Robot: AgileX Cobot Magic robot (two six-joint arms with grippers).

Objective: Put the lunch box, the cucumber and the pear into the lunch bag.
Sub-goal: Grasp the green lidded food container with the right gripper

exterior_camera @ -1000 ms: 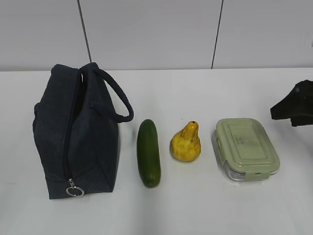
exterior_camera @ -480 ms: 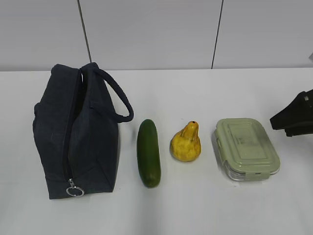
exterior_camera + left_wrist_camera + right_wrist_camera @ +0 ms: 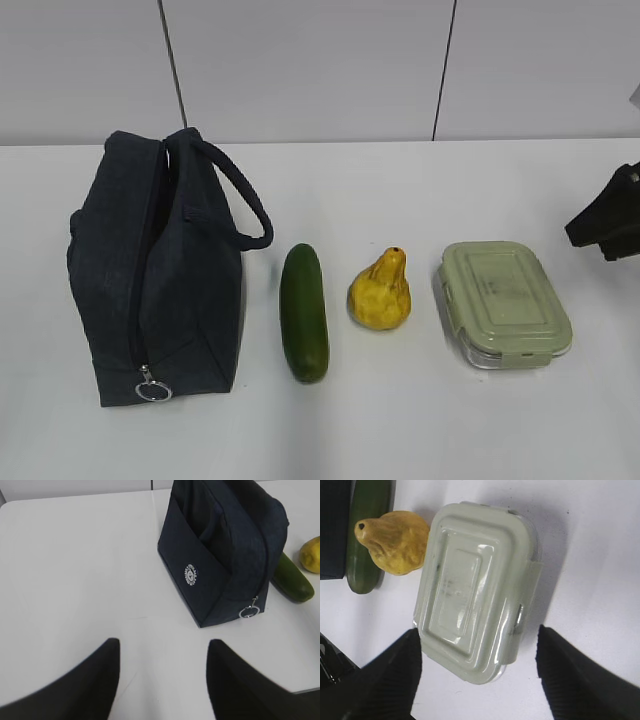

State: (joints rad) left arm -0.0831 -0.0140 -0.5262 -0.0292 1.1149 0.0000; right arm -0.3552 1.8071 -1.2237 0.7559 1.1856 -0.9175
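Exterior view shows a white table [image 3: 400, 430] with four things in a row. The bag [image 3: 150, 290] stands on the left, and its zipper looks shut down to the ring pull [image 3: 152, 388]. Just beside it lies the cucumber [image 3: 304, 312], then the pear [image 3: 381, 292], then the lunch box [image 3: 505, 303] with its green lid on.

Nothing is in the bag yet, so the whole job looks left to do. The bag most likely has to be opened first.

The right gripper [image 3: 477, 675] hangs to the right of the lunch box with its fingers wide apart and holds nothing. The left gripper [image 3: 162, 680] is also spread apart and empty, near the bag but not touching it.
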